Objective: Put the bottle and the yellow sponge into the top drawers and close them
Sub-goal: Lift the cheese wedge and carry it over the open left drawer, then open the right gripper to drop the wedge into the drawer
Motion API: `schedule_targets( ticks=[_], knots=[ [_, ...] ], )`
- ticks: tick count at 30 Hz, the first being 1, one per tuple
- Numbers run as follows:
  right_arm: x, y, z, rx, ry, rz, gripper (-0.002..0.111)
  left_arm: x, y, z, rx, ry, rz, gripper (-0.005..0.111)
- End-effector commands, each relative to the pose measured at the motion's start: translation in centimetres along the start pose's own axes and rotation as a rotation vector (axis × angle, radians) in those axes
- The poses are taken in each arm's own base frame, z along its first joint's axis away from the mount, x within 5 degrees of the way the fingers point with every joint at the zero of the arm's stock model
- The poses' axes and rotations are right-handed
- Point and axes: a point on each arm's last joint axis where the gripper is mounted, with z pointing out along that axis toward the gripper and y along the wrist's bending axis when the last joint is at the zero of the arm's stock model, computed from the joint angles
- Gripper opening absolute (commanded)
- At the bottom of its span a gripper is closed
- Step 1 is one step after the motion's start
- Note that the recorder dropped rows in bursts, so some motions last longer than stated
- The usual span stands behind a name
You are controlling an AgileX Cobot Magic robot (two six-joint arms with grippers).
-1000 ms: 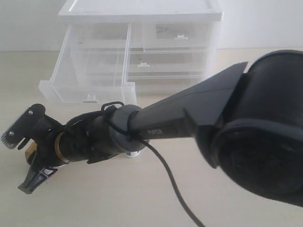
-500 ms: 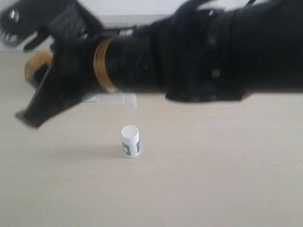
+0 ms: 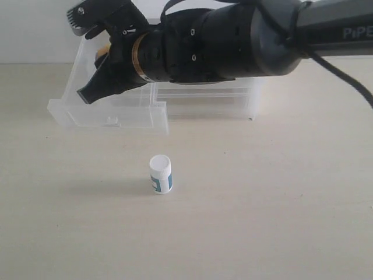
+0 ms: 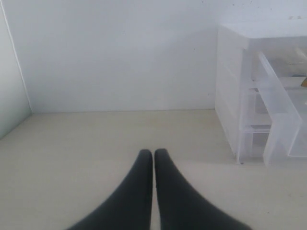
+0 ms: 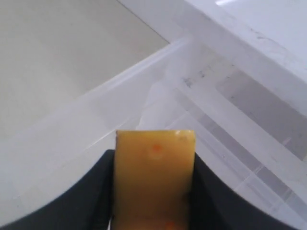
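The yellow sponge (image 5: 154, 177) is clamped between the fingers of my right gripper (image 5: 154, 159). In the exterior view that gripper (image 3: 81, 55) hangs above the pulled-out left top drawer (image 3: 111, 114), with only a sliver of the sponge (image 3: 103, 52) showing. The drawer's translucent inside (image 5: 158, 105) lies right under the sponge. The white bottle (image 3: 160, 175) with a teal label stands upright on the table, in front of the drawer. The right top drawer is hidden behind the arm. My left gripper (image 4: 153, 153) is shut on nothing, high over bare table, off to the side of the drawer unit (image 4: 235, 96).
The white plastic drawer unit (image 3: 245, 99) stands at the back against a white wall. My right arm (image 3: 233, 41) stretches across its front from the right. The open drawer (image 4: 276, 105) juts out toward the table's middle.
My right gripper has risen from the table at the left with the sponge and swung up over the open drawer. The bottle, at first mostly hidden by the arm, now shows.
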Motion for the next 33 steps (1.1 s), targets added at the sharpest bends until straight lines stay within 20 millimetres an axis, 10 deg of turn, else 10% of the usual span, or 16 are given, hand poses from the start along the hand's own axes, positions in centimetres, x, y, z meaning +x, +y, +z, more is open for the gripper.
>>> schedule_targets(
  ticks=[1, 4, 9, 16, 22, 33],
  knots=[
    [-0.2, 0.0, 0.3, 0.017, 0.001, -0.016, 0.046, -0.1, 0.0, 0.0, -0.003, -0.011, -0.003, 0.004],
    [-0.3, 0.2, 0.3, 0.006, -0.003, -0.012, 0.072, -0.1, 0.0, 0.0, -0.003, -0.011, -0.003, 0.004],
    [-2.5, 0.5, -2.1, 0.015, -0.049, 0.073, 0.079, -0.1, 0.0, 0.0, -0.003, -0.011, -0.003, 0.004],
    [-2.0, 6.9, -7.3, -0.058, 0.006, -0.226, -0.001, -0.1, 0.0, 0.0, -0.003, -0.011, -0.003, 0.004],
    [3.2, 9.0, -5.5, -0.057, 0.18, -0.359, 0.003, -0.1, 0.0, 0.0, -0.003, -0.011, -0.003, 0.004],
    [1.8, 4.7, -4.0, 0.118, 0.139, -0.391, 0.003, -0.1, 0.0, 0.0, -0.003, -0.008, -0.003, 0.004]
  ],
)
